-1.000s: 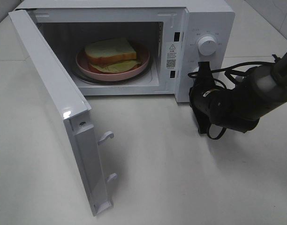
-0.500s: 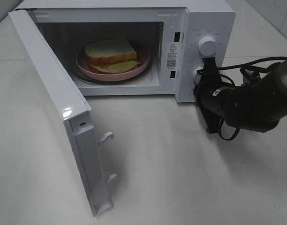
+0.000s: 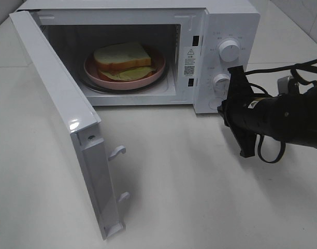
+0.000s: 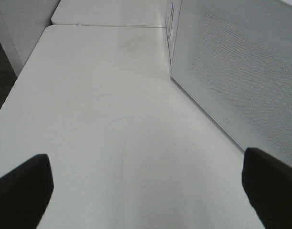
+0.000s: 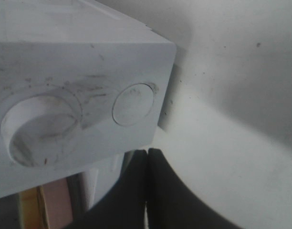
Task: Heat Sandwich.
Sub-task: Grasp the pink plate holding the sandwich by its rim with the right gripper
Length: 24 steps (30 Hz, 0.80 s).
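Note:
The sandwich (image 3: 122, 56), white bread with a yellowish filling, lies on a pink plate (image 3: 159, 68) inside the open white microwave (image 3: 231, 21). My right gripper (image 3: 224, 107) is shut with nothing in it. It hovers just in front of the control panel, below the lower knob (image 3: 221, 81). In the right wrist view its closed fingers (image 5: 160, 191) point at the panel's bottom corner, under a round button (image 5: 133, 104). My left gripper (image 4: 146, 191) is open, empty and low over the table beside the microwave door (image 4: 241, 71). It is out of the exterior view.
The microwave door (image 3: 55, 104) swings far out to the front left, with its latch hooks (image 3: 117, 151) sticking out. An upper knob (image 3: 229, 50) sits on the panel. Black cables (image 3: 272, 70) trail from the right arm. White table (image 3: 179, 197) spreads in front.
My right gripper has slid to the right and slightly toward the front, uncovering the lower knob. It stays shut. The sandwich, plate and door have not moved.

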### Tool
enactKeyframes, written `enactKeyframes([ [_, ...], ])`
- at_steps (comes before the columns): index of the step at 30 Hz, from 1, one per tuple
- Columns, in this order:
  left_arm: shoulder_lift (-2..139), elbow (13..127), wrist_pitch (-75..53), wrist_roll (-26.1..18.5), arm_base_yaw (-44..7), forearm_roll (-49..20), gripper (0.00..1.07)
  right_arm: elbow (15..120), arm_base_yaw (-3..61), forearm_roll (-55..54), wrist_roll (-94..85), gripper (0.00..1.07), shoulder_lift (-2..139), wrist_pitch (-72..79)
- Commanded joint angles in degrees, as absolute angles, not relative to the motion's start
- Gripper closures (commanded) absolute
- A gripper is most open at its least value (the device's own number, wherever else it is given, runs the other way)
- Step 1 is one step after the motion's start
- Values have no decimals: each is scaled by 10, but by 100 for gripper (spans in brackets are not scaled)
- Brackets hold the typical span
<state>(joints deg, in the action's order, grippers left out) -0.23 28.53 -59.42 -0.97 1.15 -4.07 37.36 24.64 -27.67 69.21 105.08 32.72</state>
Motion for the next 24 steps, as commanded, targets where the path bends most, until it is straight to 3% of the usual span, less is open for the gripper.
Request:
enactKeyframes([
  [1,-15,284,-592,-7,11,-40,5,366,246,-270,637,105,1015,274],
  [13,-15,284,-592,-7,11,-40,5,367,246,-270,365,100,904,42],
  [24,-15,284,-592,-7,11,-40,5,367,246,-270,250,97,848,-89],
])
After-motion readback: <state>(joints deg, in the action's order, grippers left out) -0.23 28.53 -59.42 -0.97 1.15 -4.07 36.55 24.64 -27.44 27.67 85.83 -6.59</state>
